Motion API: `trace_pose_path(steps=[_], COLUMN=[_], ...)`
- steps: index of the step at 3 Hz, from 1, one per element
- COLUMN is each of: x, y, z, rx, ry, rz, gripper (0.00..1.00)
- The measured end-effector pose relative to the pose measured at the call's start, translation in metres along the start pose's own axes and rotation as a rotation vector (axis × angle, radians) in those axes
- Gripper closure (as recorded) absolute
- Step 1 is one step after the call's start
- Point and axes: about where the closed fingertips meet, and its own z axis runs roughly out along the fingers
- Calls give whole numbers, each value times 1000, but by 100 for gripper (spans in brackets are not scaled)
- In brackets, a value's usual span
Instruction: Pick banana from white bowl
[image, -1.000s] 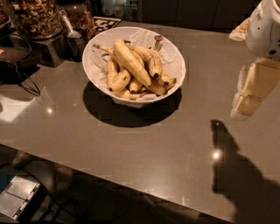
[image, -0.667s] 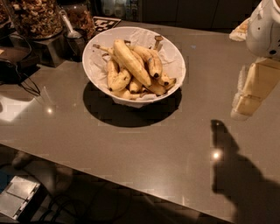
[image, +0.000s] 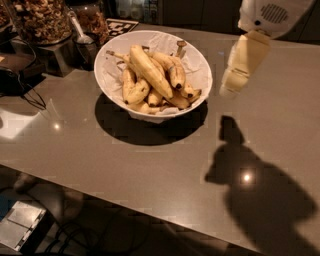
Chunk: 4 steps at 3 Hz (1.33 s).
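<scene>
Hand (image: 231, 84) hangs in the upper right of the frame, above the counter (image: 125, 165) and just right of the white bowl (image: 106, 75), touching neither. It is cream-coloured, pointing down and a bit left, under the white arm housing (image: 272, 15) at the top right corner. Can't tell whether the hand is open or closed from this angle; it holds nothing visible.

White bowl sits upper centre on the grey-brown counter, with a crumpled paper lining (image: 165, 42) showing along its far inner wall. The bowl holds a pile of bananas. The banana (image: 171, 71) lies right of centre in the pile: curved, yellow, brown blotches, black tip pointing to the lower right. It rests against the long banana (image: 149, 70), which crosses the pile diagonally from upper left to lower right. Short stubby bananas (image: 135, 92) sit lower left in the bowl, more at the near rim.

Upper left: big clear jar of nuts (image: 37, 20), a second jar (image: 92, 20) beside it, and a metal scoop (image: 80, 31) between them. A black-and-white marker tag (image: 122, 25) lies just behind the bowl. Dark cables (image: 25, 95) trail at the left edge. The arm's shadow (image: 260, 195) falls on the counter at lower right, well apart from the bowl.
</scene>
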Motion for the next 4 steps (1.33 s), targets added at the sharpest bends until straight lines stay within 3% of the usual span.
trace_pose_path(steps=[1, 2, 3, 4], x=[-12, -7, -24, -45], y=[-7, -13, -26, -36], z=[-4, 8, 19, 29], rx=[19, 39, 54, 49], ry=[-27, -18, 14, 27], rz=[5, 76, 152, 204], gripper=[0, 0, 0, 14])
